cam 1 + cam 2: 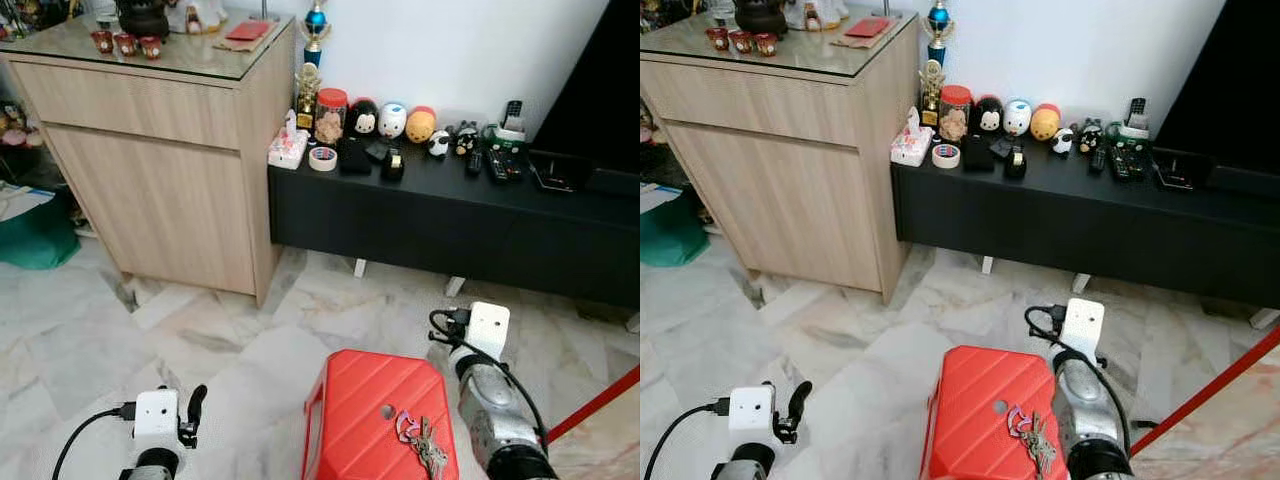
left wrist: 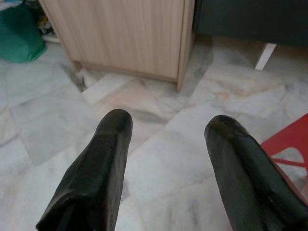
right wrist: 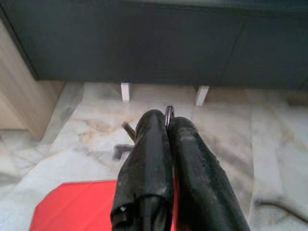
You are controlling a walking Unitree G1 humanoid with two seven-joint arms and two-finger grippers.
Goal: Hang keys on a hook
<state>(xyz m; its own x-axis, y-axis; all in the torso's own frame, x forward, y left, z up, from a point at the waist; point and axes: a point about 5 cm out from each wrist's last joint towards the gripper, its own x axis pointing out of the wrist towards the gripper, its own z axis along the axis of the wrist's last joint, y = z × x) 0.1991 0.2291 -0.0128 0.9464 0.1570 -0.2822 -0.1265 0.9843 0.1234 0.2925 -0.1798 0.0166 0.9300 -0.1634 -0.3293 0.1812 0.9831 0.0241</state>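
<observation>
Broadly, the risks are running from the room down to the bunch itself. No hook is showing anywhere along the wooden cabinet or the low black console that are standing against the wall, so, in my judgement, the robot is going to have to search while walking, and a carried bunch could be swinging or slipping on the way. Nearer in, the red stool is standing on the marble floor just in front of the robot, and the right forearm is lying close alongside it. The keys are resting on the stool's top near its right-hand edge, just beside that arm, so a sideways sweep could be knocking them to the floor. The left gripper is hanging wide open and empty over bare floor. The right gripper is pressing its fingers together on a thin dark ring; whether this belongs to the bunch I cannot tell. The keys are looking like a small loose cluster of silver metal on a pinkish loop, flat and slight to pinch.
</observation>
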